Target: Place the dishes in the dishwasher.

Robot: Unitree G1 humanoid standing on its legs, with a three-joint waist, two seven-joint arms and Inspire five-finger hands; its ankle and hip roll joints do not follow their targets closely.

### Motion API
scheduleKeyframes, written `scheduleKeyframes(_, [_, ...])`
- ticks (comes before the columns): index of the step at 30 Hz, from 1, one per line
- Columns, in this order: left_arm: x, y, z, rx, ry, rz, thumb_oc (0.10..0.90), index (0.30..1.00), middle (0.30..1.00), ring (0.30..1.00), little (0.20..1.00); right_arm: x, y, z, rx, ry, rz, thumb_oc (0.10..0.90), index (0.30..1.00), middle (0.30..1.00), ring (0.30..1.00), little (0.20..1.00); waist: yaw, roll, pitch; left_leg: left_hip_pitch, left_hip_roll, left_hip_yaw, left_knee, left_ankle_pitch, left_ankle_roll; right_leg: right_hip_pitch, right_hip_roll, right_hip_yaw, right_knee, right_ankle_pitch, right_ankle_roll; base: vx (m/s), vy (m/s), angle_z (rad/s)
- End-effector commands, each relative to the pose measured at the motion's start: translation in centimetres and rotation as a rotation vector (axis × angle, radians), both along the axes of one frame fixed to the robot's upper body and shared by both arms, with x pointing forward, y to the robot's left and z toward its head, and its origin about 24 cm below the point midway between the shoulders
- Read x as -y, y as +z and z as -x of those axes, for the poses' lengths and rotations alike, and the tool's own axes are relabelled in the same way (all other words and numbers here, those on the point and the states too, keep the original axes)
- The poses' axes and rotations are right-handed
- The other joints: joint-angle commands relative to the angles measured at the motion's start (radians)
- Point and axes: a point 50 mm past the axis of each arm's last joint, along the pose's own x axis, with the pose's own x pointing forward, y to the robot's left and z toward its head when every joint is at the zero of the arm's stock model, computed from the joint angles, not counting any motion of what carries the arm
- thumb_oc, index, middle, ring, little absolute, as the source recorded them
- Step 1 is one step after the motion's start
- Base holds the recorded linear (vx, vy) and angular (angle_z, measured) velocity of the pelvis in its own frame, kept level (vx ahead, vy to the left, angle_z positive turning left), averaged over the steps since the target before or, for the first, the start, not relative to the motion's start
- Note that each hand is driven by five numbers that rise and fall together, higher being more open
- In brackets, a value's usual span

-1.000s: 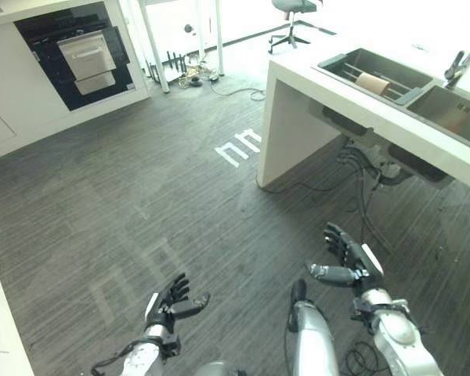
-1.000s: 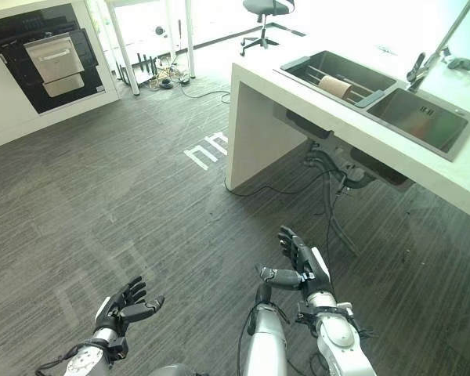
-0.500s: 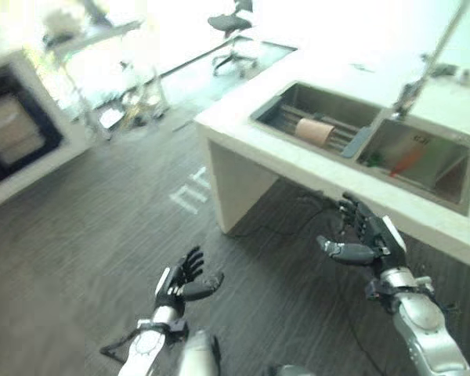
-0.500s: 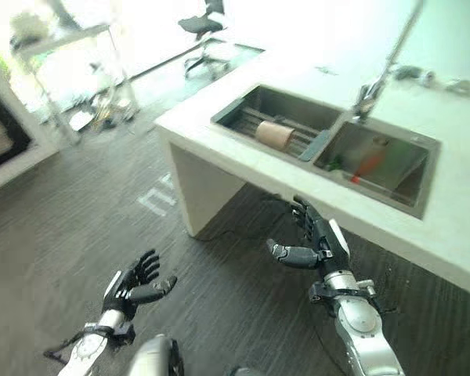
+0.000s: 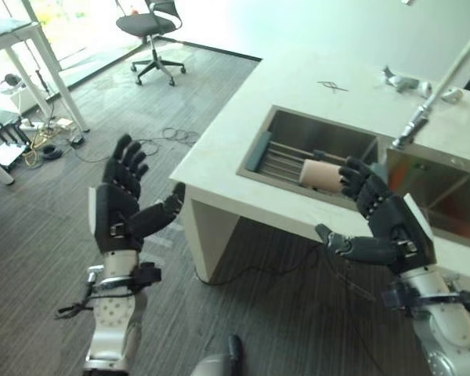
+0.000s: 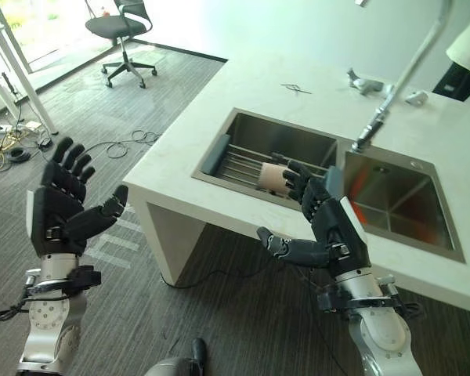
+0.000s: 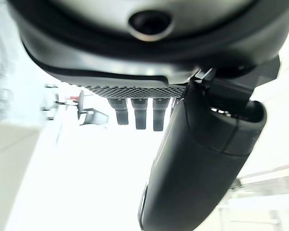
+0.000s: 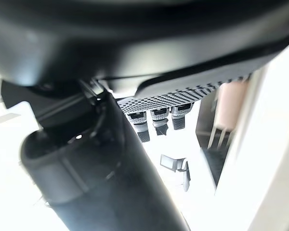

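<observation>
White worktop [image 6: 243, 117] carries a steel double sink [image 6: 423, 243]. In its left basin a tan cup [image 6: 271, 178] lies on its side on a wire rack [image 6: 235, 164]; what shows reddish in the right basin is too unclear to identify. Both hands are released and hold nothing: the right hand [image 6: 329, 227] hovers at the sink's front edge, near the cup; the left hand [image 6: 59, 211] is raised over the floor, well apart. Judged progress: nothing grasped or loaded; every step remains.
</observation>
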Motion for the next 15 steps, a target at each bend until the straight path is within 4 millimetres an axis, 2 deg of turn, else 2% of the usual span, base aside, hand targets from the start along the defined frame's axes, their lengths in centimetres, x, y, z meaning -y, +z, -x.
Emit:
scheduleKeyframes(1, [0.8,4.9,2.1,0.313,-0.051,-0.128,0.8,0.9,0.9,0.9,0.9,0.8,3.4,-0.9,0.252,-0.06,-0.086,0.8,0.9,0.9,0.9,0.9,0.021,0.05,-0.076,0.002,0.107,-0.104,0.102,-0.078,-0.104,-0.035,0.017,-0.037,-0.073,0.353,0.049,0.2,0.356,0.13])
scheduleKeyframes(2, [1.2,6.2,2.7,0.381,-0.075,-0.182,0.8,0.9,0.9,0.9,0.9,0.7,3.2,-0.6,0.255,-0.074,-0.088,0.8,0.9,0.9,0.9,0.9,0.013,0.074,-0.063,0.033,0.104,-0.096,0.102,-0.092,-0.092,-0.118,0.044,-0.058,0.127,0.397,0.046,0.09,0.241,-0.05])
scheduleKeyframes(3, [1.3,6.2,2.7,0.382,-0.077,-0.186,0.8,0.9,0.9,0.9,0.9,0.7,3.2,-0.6,0.255,-0.072,-0.088,0.8,0.9,0.9,0.9,0.9,0.013,0.075,-0.062,0.035,0.105,-0.093,0.102,-0.093,-0.092,-0.132,0.045,-0.061,0.144,0.395,0.045,0.13,0.291,-0.16])
scheduleKeyframes(4, [1.7,6.7,2.6,0.388,-0.095,-0.216,0.8,0.9,0.9,0.9,0.9,0.6,3.2,-0.8,0.254,-0.069,-0.096,0.8,0.9,0.9,0.9,0.9,0.01,0.078,-0.056,0.05,0.108,-0.076,0.102,-0.103,-0.093,-0.186,0.038,-0.105,0.164,0.387,0.038,0.08,0.109,-0.14])
scheduleKeyframes(5, [1.9,7.0,2.4,0.391,-0.1,-0.233,0.8,0.9,0.9,0.9,0.9,0.6,3.4,-0.9,0.259,-0.072,-0.1,0.8,0.9,0.9,0.9,0.9,0.007,0.076,-0.055,0.055,0.11,-0.064,0.102,-0.107,-0.095,-0.198,0.027,-0.136,0.128,0.374,0.034,0.14,0.086,-0.16])
scheduleKeyframes(8, [1.7,7.5,1.9,0.385,-0.106,-0.195,0.8,0.9,0.9,0.9,0.9,1.2,3.8,-1.1,0.266,-0.102,-0.104,0.8,0.9,0.9,0.9,0.9,-0.001,0.057,-0.052,0.078,0.11,-0.032,0.102,-0.132,-0.107,-0.187,-0.002,-0.223,-0.104,0.371,0.035,0.14,-0.065,-0.73])
scheduleKeyframes(9, [1.8,7.5,1.7,0.38,-0.111,-0.172,0.8,0.9,0.9,0.9,0.9,1.3,3.8,-1.3,0.267,-0.119,-0.113,0.8,0.9,0.9,0.9,0.9,-0.006,0.039,-0.045,0.098,0.102,-0.015,0.102,-0.153,-0.112,-0.238,-0.043,-0.244,-0.104,0.346,0.038,0.11,-0.124,-0.45])
scheduleKeyframes(10, [1.9,7.5,1.6,0.379,-0.114,-0.167,0.8,0.9,0.9,0.9,0.9,1.2,3.8,-1.4,0.266,-0.125,-0.118,0.8,0.9,0.9,0.9,0.9,-0.006,0.03,-0.045,0.103,0.097,-0.007,0.102,-0.164,-0.113,-0.258,-0.061,-0.247,-0.104,0.338,0.041,0.1,-0.153,-0.64])
scheduleKeyframes(12, [2.8,7.5,1.5,0.376,-0.122,-0.173,0.8,0.9,0.9,0.9,0.9,0.6,3.7,-1.9,0.271,-0.134,-0.135,0.8,0.9,0.9,0.9,0.9,-0.013,0.013,-0.047,0.13,0.095,0.018,0.102,-0.205,-0.118,-0.325,-0.124,-0.243,-0.104,0.376,0.059,0.13,-0.181,-0.5])
scheduleKeyframes(13, [3.0,7.4,1.4,0.371,-0.118,-0.174,0.8,0.9,0.9,0.9,0.9,0.4,3.7,-2.0,0.273,-0.137,-0.131,0.8,0.9,0.9,0.9,0.9,-0.015,0.011,-0.048,0.138,0.096,0.024,0.102,-0.214,-0.118,-0.338,-0.134,-0.235,-0.104,0.388,0.064,0.14,-0.22,-0.06])
scheduleKeyframes(15, [3.1,7.4,1.2,0.343,-0.131,-0.135,0.8,0.9,0.9,0.9,0.9,0.3,3.7,-2.1,0.275,-0.16,-0.133,0.8,0.9,0.9,0.9,0.9,-0.022,0.011,-0.054,0.154,0.109,0.03,0.102,-0.226,-0.121,-0.352,-0.13,-0.208,-0.104,0.35,0.063,0.14,-0.251,-0.04])
